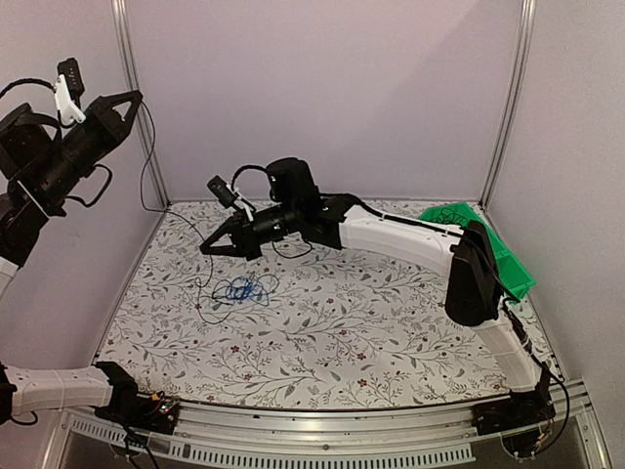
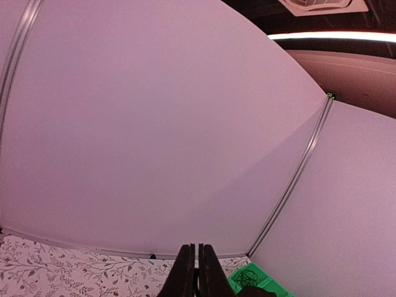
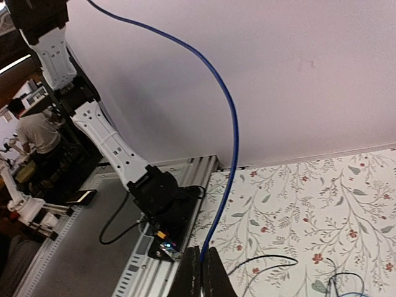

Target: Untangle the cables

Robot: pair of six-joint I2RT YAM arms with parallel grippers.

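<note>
We see the left tool [image 1: 137,96] shut high up on the blue cable [image 3: 230,124] and the right tool [image 1: 206,250] pinched shut on the same strand low over the surface [image 1: 391,322]. We read that as spanning it to draw it free. The other cables [image 1: 239,289] lie loosely tangled on the surface just beside the right tool.

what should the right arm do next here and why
Probably draw the right end effector slowly up and away from the tangle. It looks shut on the blue cable, whose upper stretch runs toward the raised left end effector, also shut, while its lower part lies mixed into that tangle. A gentle pull should show whether the blue strand slides free.
</note>
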